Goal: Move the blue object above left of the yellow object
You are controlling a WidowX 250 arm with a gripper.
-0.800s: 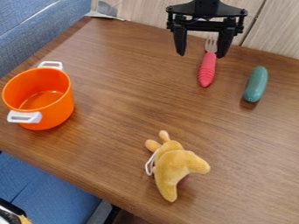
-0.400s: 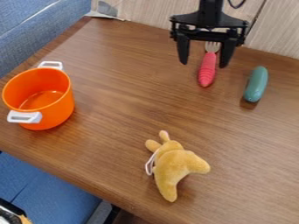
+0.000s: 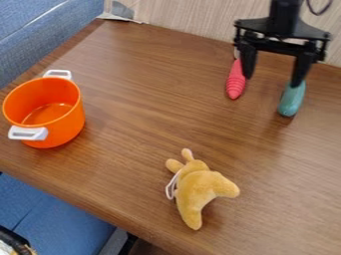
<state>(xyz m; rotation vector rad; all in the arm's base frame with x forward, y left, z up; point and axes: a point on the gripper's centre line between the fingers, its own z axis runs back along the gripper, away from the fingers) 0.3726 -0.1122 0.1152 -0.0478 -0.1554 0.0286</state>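
Observation:
The gripper point(image 3: 271, 82) hangs at the upper right of the camera view, open, with nothing between its fingers. Its right finger covers the top end of the blue-green oblong object point(image 3: 291, 101), which lies lengthwise on the table at the right; whether they touch I cannot tell. The yellow plush object point(image 3: 198, 189) rests at the lower middle, well below and left of the gripper, with a thin light loop at its left side.
An orange pot point(image 3: 65, 119) with white handles stands at the left of the wooden table point(image 3: 143, 114). A fork with a red handle point(image 3: 236, 82) lies beside the gripper's left finger. Blue seating point(image 3: 40, 35) borders the table's left side, and a pale wall stands behind.
The gripper has moved right and slightly down, from over the red fork to between the fork and the blue-green object. It has stayed open, and the objects have not moved.

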